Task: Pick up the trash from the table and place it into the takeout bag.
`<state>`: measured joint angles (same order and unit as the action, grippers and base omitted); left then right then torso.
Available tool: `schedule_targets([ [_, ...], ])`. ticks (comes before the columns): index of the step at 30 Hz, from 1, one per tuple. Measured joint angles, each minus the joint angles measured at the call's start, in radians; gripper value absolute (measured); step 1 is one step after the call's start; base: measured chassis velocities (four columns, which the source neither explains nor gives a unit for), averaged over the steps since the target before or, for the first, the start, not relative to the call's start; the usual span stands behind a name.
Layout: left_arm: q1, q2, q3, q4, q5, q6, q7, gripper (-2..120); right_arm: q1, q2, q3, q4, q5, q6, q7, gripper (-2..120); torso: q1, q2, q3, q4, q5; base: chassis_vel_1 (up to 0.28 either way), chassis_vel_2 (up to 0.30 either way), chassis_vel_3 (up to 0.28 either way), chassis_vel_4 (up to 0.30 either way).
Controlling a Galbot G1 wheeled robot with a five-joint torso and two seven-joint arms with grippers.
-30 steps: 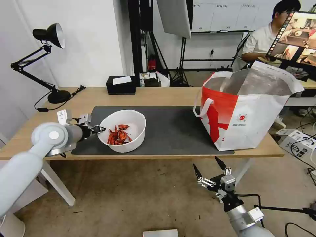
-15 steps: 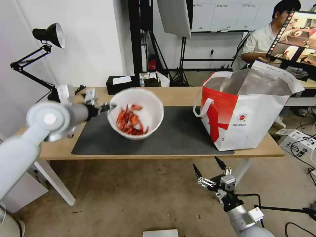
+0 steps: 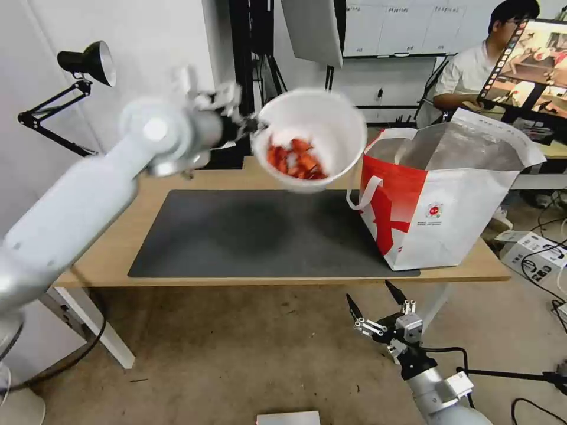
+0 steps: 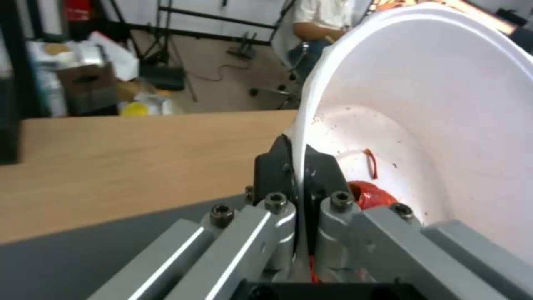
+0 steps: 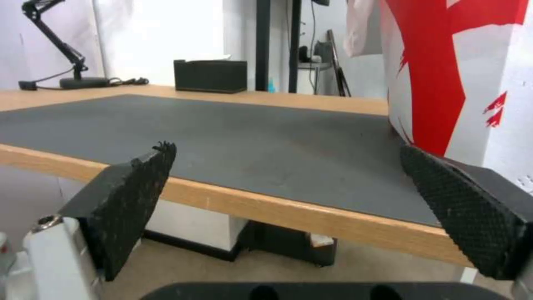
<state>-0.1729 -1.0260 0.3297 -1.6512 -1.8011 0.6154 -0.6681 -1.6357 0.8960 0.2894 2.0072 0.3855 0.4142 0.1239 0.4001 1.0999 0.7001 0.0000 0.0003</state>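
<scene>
Over the light-wood table and its grey mat, my left gripper carries the shell bowl, jaws pinching its rim (clear in my left wrist view), near the takeout bag. Next: tip it inside. My right gripper waits below, jaws spread wide.

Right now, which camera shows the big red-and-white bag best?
The head view: the whole red-and-white takeout bag with silver foil lining stands open on the table there. The right wrist view catches just part of its red-and-white side, and the left wrist view looks at the bowl.
</scene>
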Motion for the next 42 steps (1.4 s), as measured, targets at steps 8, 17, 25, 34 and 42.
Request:
schedule_targets([
  [8,-0.084,-0.249,0.037,0.202,0.047,-0.016,-0.025,0,0.0,0.0,0.0,0.0,0.0,0.0,0.0,100,0.0,0.0,0.0,0.0,0.0001,0.0,0.0,0.0,0.0],
  [17,-0.093,-0.561,0.06,0.487,0.286,-0.188,-0.042,0,0.0,0.0,0.0,0.0,0.0,0.0,0.0,100,0.0,0.0,0.0,-0.0005,0.0003,0.0,0.0,0.0,0.0],
  [25,-0.017,-0.566,0.157,0.446,0.528,-0.298,-0.006,0,0.0,0.0,0.0,0.0,0.0,0.0,0.0,100,0.0,0.0,0.0,0.0003,-0.0002,0.0,0.0,0.0,0.0],
  [34,0.023,-0.493,0.245,0.345,0.561,-0.302,0.044,0,0.0,0.0,0.0,0.0,0.0,0.0,0.0,100,0.0,0.0,0.0,0.0003,-0.0004,0.0,0.0,0.0,0.0],
  [42,0.001,-0.479,0.226,0.332,0.415,-0.186,0.08,0,0.0,0.0,0.0,0.0,0.0,0.0,0.0,100,0.0,0.0,0.0,0.0001,-0.0004,0.0,0.0,0.0,0.0],
])
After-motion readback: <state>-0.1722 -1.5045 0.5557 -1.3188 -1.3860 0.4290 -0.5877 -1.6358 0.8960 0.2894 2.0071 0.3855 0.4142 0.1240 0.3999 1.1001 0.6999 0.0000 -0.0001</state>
